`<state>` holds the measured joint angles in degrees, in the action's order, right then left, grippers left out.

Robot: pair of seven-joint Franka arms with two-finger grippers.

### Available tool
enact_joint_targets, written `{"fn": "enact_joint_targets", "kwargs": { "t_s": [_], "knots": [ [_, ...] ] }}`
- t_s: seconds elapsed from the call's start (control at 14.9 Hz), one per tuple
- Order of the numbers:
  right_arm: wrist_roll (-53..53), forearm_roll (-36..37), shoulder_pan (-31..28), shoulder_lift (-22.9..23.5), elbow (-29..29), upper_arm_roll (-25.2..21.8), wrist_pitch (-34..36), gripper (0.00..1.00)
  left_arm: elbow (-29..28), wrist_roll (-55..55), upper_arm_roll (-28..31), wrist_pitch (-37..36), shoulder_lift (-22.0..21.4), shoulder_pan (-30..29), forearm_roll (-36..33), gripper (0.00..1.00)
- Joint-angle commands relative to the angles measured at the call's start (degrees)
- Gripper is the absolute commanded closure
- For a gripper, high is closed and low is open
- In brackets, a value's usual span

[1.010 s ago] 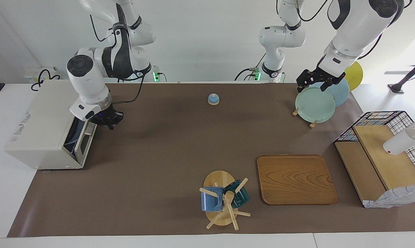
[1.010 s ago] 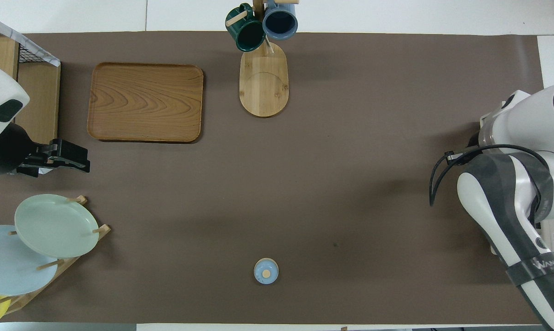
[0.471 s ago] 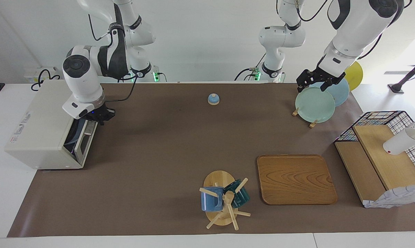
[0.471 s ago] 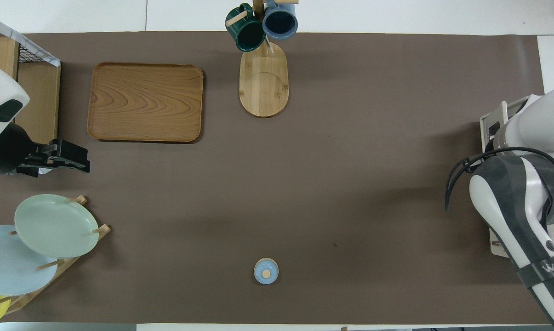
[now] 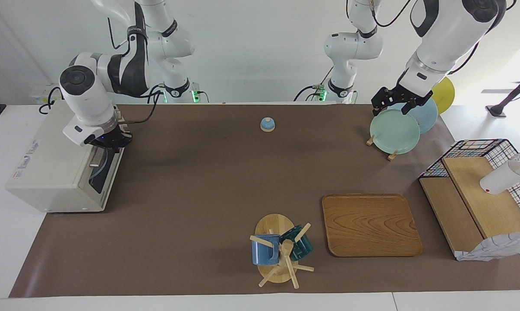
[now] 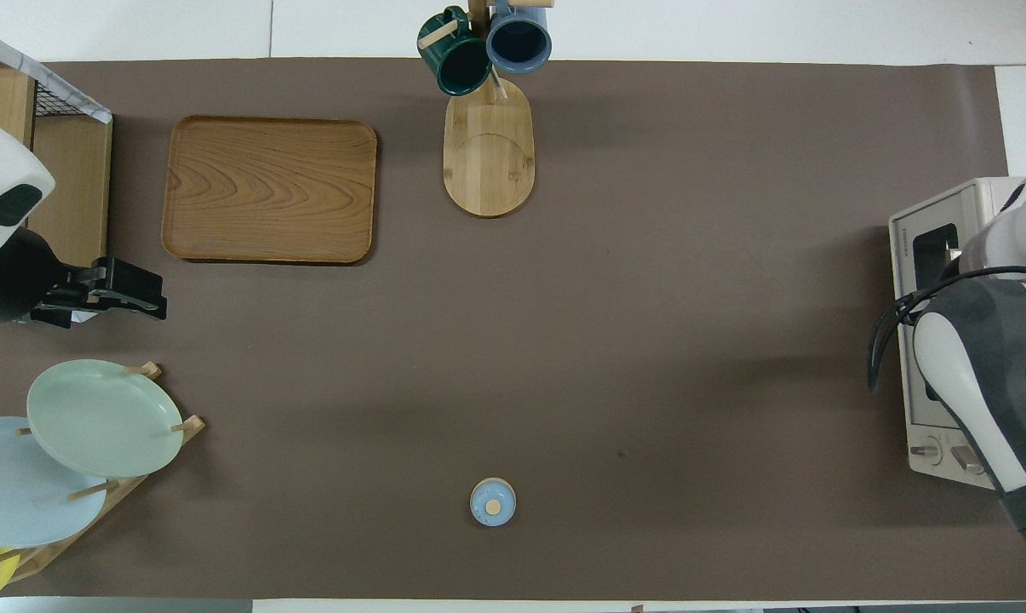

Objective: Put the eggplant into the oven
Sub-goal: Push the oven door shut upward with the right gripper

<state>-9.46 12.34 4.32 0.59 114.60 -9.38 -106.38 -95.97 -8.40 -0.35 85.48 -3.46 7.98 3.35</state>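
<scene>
So the big change: a second ago the oven [image 5: 52, 168] had its door hanging partway open, and now the door [image 5: 101, 175] is swung up, shut or very nearly. The right gripper [image 5: 108, 143] rode up with it and now sits right at the door's top edge, by the metal bar handle [image 5: 96, 159]. I can't tell whether its jaws are spread or pressed together.

The eggplant doesn't show in either view, not on the bench [image 5: 199, 194] and not in either gripper. My guess is it's already inside, so the task looks basically done once the door seats and the arm backs off. If the door isn't fully latched, it could drop open again.

The oven is a boxy cream-white painted shell with a dark glossy window, and the overhead view shows knobs at the end of its front nearest the robots. The bench has a matte brown cover.

- Near the robots, mid-bench: a small round blue bell [image 5: 267, 124] with a wooden button.
- Farthest from the robots: a pale wooden mug tree [image 5: 273, 233] with peg arms, holding a blue mug [image 5: 264, 250] and a dark green mug [image 5: 300, 244], both glazed.
- Beside it, toward the left arm's end: a wooden tray [image 5: 370, 224] with rounded corners and strong grain.
- A wooden plate rack with a smooth pale green plate [image 5: 394, 131] leaning in front.

The left gripper [image 5: 393, 103] waits in the air over those plates, and its jaws are spread. Last is a wire basket [image 5: 480, 149] with wooden shelves.
</scene>
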Motion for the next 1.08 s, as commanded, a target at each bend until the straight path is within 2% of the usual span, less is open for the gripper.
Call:
{"fn": "enact_joint_targets", "kwargs": {
  "t_s": [0.0, 0.13, 0.27, 0.34, 0.4, 0.47, 1.01],
  "knots": [
    [-1.44, -0.91, -0.80, -0.07, -3.84, 0.41, 5.29, 0.99, 1.14, 0.49, -0.44, -1.37, 0.21, -0.51, -0.98, 0.00],
    [-1.18, -4.41, -0.28, -0.06, -8.23, 0.41, 10.12, 0.97, 1.14, 0.49, -0.44, -1.37, 0.21, -0.51, -0.98, 0.00],
    [-1.18, -6.88, -0.01, -0.24, -11.83, 0.50, 13.29, 0.83, 1.14, 0.49, -0.44, -1.37, 0.21, -0.51, -0.98, 0.00],
    [-1.18, -8.37, -0.18, -0.33, -13.07, 0.50, 14.26, 0.70, 1.14, 0.49, -0.44, -1.37, 0.21, -0.51, -0.98, 0.00],
    [-1.18, -9.60, -0.27, -0.76, -13.52, 0.50, 14.36, 0.38, 1.14, 0.49, -0.44, -1.37, 0.21, -0.51, -0.98, 0.00],
    [-1.00, -10.14, -0.19, -1.72, -13.52, 0.50, 13.93, 0.00, 1.14, 0.49, -0.44, -1.37, 0.21, -0.51, -0.98, 0.00],
    [-0.65, -10.14, -0.45, -4.28, -12.38, 0.77, 13.66, 0.00, 1.22, 0.49, -0.44, -1.37, 0.21, -0.51, -0.98, 0.00]
  ]
}}
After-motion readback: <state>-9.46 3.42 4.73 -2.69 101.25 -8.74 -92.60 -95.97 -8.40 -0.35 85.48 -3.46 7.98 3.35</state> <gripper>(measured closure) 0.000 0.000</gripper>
